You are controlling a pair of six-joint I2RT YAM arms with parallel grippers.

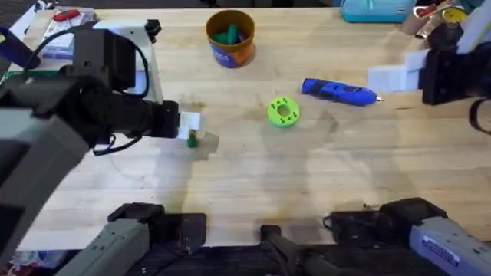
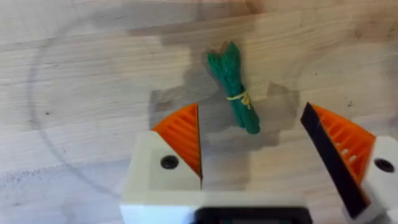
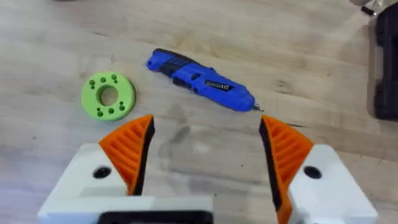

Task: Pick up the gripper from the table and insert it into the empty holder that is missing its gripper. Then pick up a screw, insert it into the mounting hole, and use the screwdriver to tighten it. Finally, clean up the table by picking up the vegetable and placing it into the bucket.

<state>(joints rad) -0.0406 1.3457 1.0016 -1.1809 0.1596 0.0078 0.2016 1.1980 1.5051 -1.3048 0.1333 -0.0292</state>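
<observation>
The vegetable (image 2: 233, 87), a small dark-green bundle with a yellow tie, lies on the wood just ahead of my left gripper (image 2: 252, 117), which hovers over it open with nothing held. From overhead, the left gripper (image 1: 190, 126) sits right above the vegetable (image 1: 192, 139). The bucket (image 1: 230, 47) stands at the back centre with green pieces inside. The blue screwdriver (image 1: 340, 92) lies on the table beyond my open, empty right gripper (image 3: 207, 124). The holder (image 1: 146, 42) is largely hidden behind my left arm. The loose gripper and the screw are out of view.
A lime-green disc with holes (image 1: 283, 111) lies left of the screwdriver (image 3: 202, 79). A clear parts box (image 1: 65, 34) sits at the back left, and a teal object (image 1: 376, 9) stands at the back right. A black object (image 3: 385, 62) is beside the right gripper (image 1: 387, 77).
</observation>
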